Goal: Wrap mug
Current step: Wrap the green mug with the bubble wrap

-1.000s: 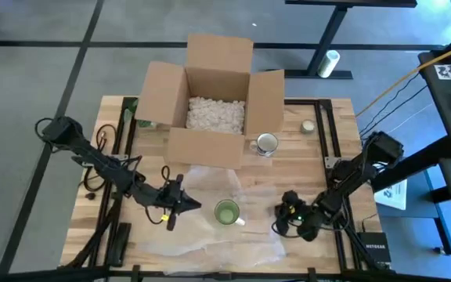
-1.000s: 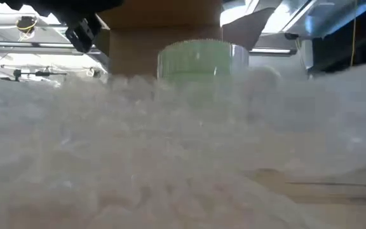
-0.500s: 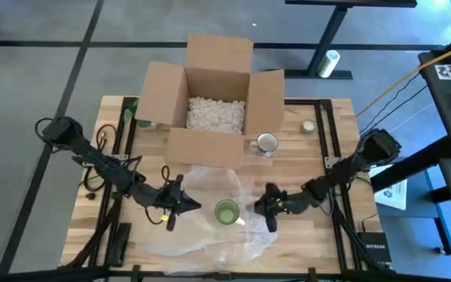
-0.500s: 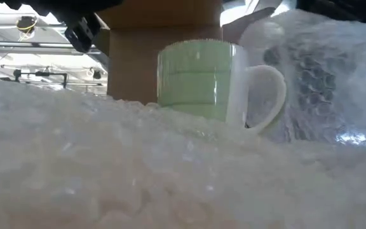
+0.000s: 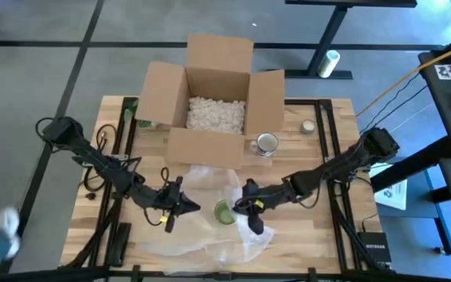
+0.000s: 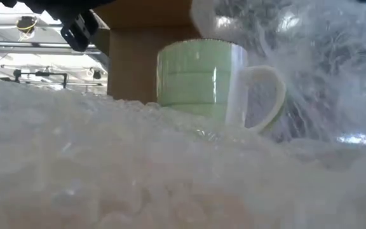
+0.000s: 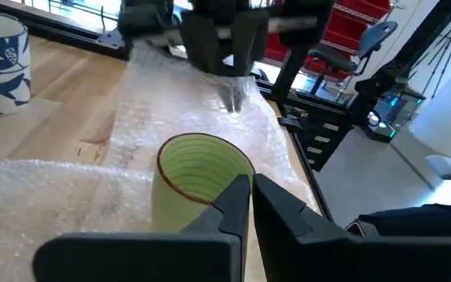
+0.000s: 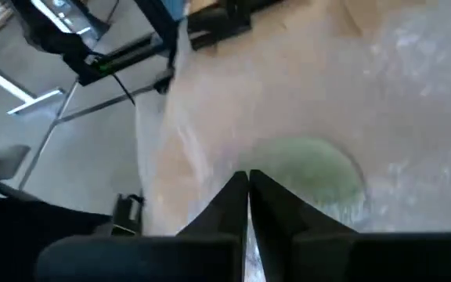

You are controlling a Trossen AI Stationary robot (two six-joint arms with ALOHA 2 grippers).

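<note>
The green mug (image 5: 225, 212) stands upright on the bubble wrap (image 5: 210, 239) at the front middle of the table (image 5: 312, 243), its white handle showing in the low view (image 6: 262, 95); a raised fold of the wrap hangs over the mug's handle side, seen in the low view as a clear sheet draped down beside it. The right gripper (image 5: 247, 210) sits just beside the mug on that side, its fingers pressed together on the lifted wrap; its own wrist view shows the two dark fingers (image 8: 233, 205) closed with the film between them and the mug blurred beneath. The left gripper (image 5: 185, 205) lies just to the mug's other side, low over the wrap; its fingers (image 7: 237, 200) stand close together with only a narrow slit between, and whether they pinch the wrap cannot be told. Beyond both grippers, toward the table's back, an open cardboard box (image 5: 210, 98) holds white packing peanuts (image 5: 216, 114); a white mug (image 5: 266, 144) with a blue pattern stands just beside the box's front right corner.
</note>
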